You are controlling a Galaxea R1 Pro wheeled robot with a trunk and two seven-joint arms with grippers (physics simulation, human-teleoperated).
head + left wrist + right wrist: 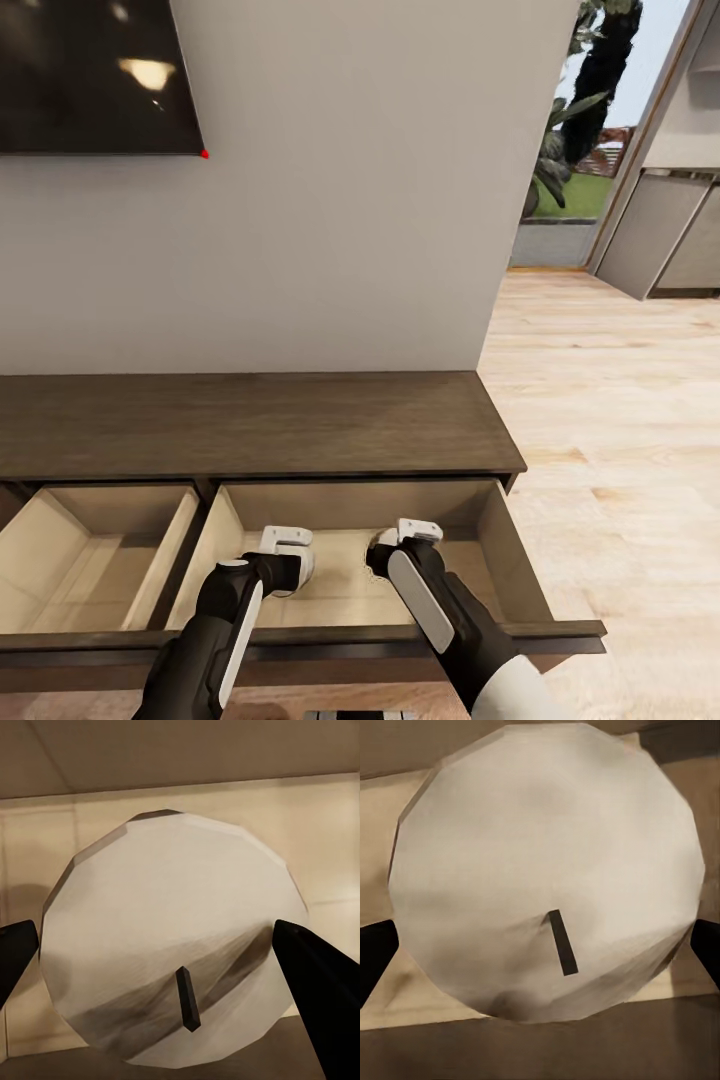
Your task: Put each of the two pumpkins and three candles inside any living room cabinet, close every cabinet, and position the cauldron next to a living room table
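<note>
1. Head view: both arms reach down into the right-hand open drawer (350,560) of the long dark-brown cabinet (250,425). The left gripper (285,560) and right gripper (400,545) hang side by side just above the pale drawer floor. A second open drawer (95,560) lies to its left, so two drawers count as open. A dark wall screen (95,75) hangs above. From here I cannot tell how far either gripper is spread.

2. Left wrist view: one candle (176,937), seen end-on with its dark wick, sits between the two dark fingers (319,975), which flank its sides closely. The gripper appears to have hold of it, over the beige drawer interior.

3. Right wrist view: a second candle (547,870), wick showing, sits between that gripper's fingertips (375,952) at the candle's edges, apparently held too.

4. Count: two candles, one per gripper.

5. To do this step well, I judge each candle should be lowered until its base rests flat on the drawer floor, kept apart from the other, then released and lifted away straight.
</note>
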